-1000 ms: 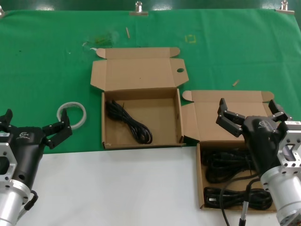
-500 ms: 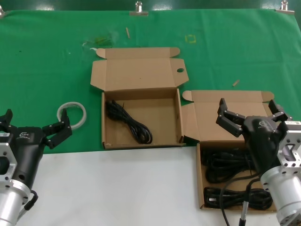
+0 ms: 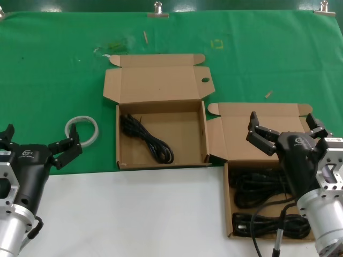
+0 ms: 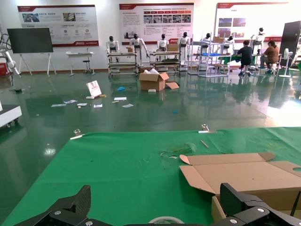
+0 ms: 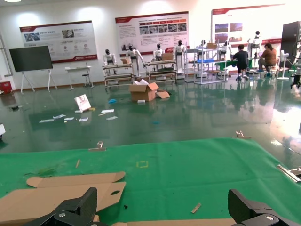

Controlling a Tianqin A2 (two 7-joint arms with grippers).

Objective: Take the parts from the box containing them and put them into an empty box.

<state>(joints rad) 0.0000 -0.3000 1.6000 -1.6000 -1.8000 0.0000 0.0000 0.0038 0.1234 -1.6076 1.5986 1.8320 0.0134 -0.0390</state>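
right gripper (image 3: 283, 130) hides box (image 3: 231, 201) cables (image 3: 252, 194)

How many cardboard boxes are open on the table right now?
2. The wider box sits centre on the green cloth, one black cable inside. The narrower box is near the right gripper, holding cable bundles, partly hidden.

change: none visible | hands, boxes, cables: same positions as earlier pictures
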